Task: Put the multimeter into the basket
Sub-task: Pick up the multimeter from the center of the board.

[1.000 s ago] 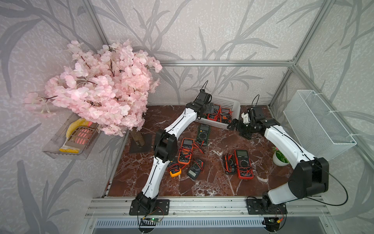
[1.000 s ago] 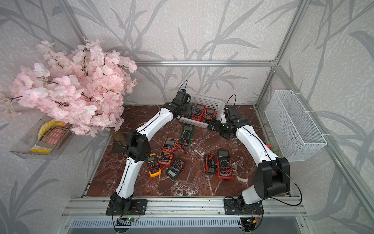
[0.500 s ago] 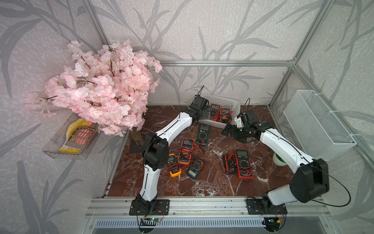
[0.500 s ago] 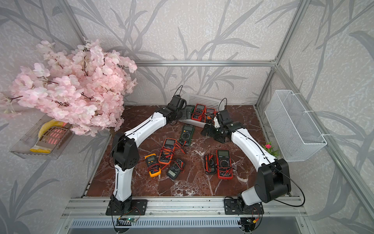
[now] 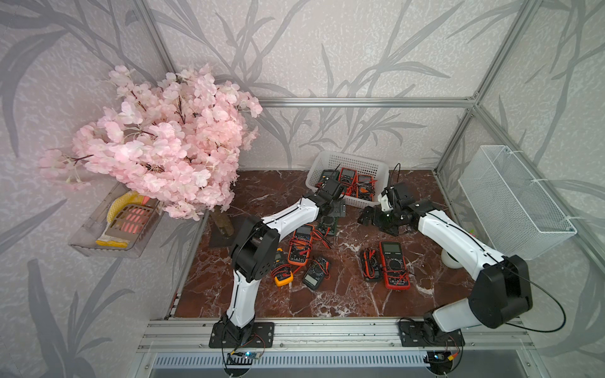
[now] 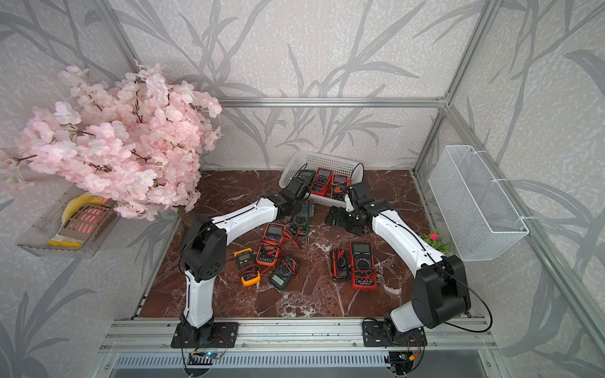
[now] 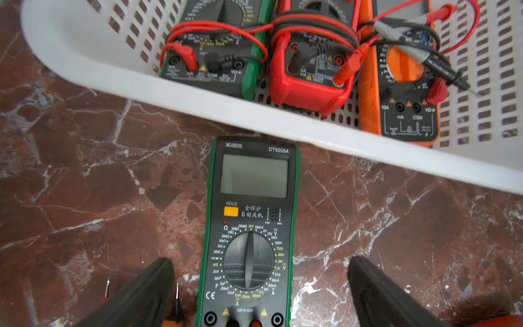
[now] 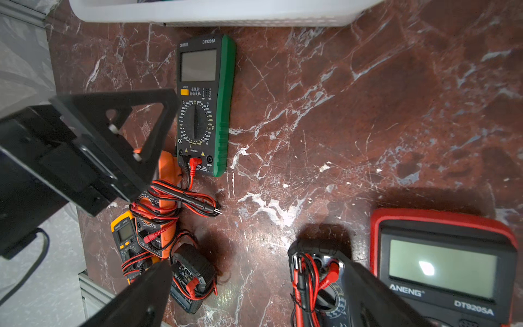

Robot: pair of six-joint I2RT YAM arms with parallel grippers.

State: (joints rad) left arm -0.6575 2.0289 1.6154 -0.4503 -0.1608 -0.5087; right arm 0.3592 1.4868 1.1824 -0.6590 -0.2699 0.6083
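1. Both arms are pulled back from the basket [image 7: 198, 100] since a second ago.
2. Left gripper [image 7: 260, 263] is held wide open over the green multimeter [image 7: 250, 226], which is laid flat on the table [image 7: 85, 198], just beside the basket.
3. Right gripper [image 8: 257, 264] is spread open too, nothing gripped.

Left tool [image 7: 260, 262], right tool [image 8: 256, 266]: jaws spread wide
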